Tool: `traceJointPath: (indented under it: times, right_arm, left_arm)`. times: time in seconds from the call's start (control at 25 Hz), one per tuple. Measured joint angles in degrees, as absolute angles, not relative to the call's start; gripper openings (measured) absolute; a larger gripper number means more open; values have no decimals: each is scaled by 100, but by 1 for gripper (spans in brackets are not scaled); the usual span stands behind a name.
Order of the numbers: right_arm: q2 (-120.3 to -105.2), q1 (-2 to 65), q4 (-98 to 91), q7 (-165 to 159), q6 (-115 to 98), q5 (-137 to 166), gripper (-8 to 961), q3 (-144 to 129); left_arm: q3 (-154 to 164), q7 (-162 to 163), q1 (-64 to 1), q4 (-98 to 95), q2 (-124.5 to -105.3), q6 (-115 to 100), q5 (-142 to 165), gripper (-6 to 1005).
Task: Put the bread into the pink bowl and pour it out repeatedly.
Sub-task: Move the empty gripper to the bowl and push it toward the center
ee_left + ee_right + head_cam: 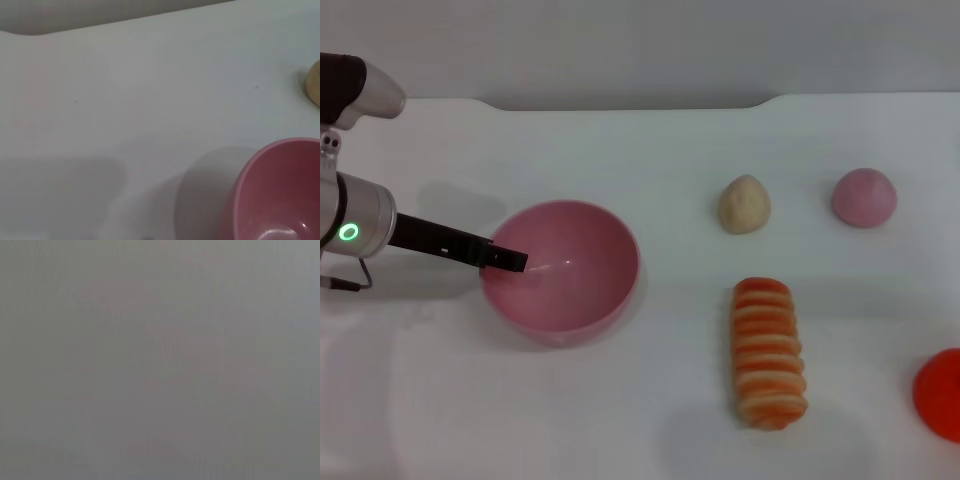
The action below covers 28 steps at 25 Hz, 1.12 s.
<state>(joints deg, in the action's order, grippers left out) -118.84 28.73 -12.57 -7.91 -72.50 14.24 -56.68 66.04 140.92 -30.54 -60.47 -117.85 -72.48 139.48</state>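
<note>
Notably, your right wrist view is a featureless grey field, and the right gripper appears in no view, so its state is unknown to you. At the right edge of the head view a red-orange object (940, 393) is cut off by the frame and cannot be identified. The left wrist view shows only part of the pink bowl's rim and wall, plus a tan sliver at the frame edge, too cropped to name.

Your left gripper (508, 260) reaches in from the robot's left; its dark fingers reach past the left rim of the pink bowl (590, 285), ending over its inside. Whether they pinch the rim or merely lie against or over it cannot be told.

The pink bowl sits upright, mouth up, left of centre on the white table (650, 420), with nothing inside it.

The bread (769, 352) lies flat on the table to the right of the bowl and well apart from it, striped side up. Its long axis runs from far to near, almost straight toward the robot, with the ridges crossing it.

Beyond the bread stands a beige egg-shaped lump (745, 204), and to the right of that a small pink dome (864, 197).

No writing or brand mark can be read; a green ring light (349, 233) glows on the left wrist.
</note>
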Motion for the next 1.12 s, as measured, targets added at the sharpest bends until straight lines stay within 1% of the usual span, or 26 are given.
traceJointPath:
  times: [0.32, 0.6, 0.76, 1.12]
  right_arm:
    - [-11892, 2842, -1256, -790, -7286, 1424, 555, -5667]
    - [-11892, 2838, -1256, -790, -7293, 1423, 555, -5696]
    - [-11892, 2839, -1255, -789, -7295, 1423, 555, -5735]
    - [-11894, 2805, -1248, -789, -7287, 1423, 556, -5787]
  left_arm:
    - [6563, 14205, -3043, -6009, -11757, -7331, 13942, 705]
    - [6613, 14154, -3064, -6001, -11748, -7412, 13961, 503]
    - [6619, 14145, -3068, -6048, -11751, -7424, 13956, 237]
    - [6596, 14141, -3077, -6181, -11769, -7416, 13933, 99]
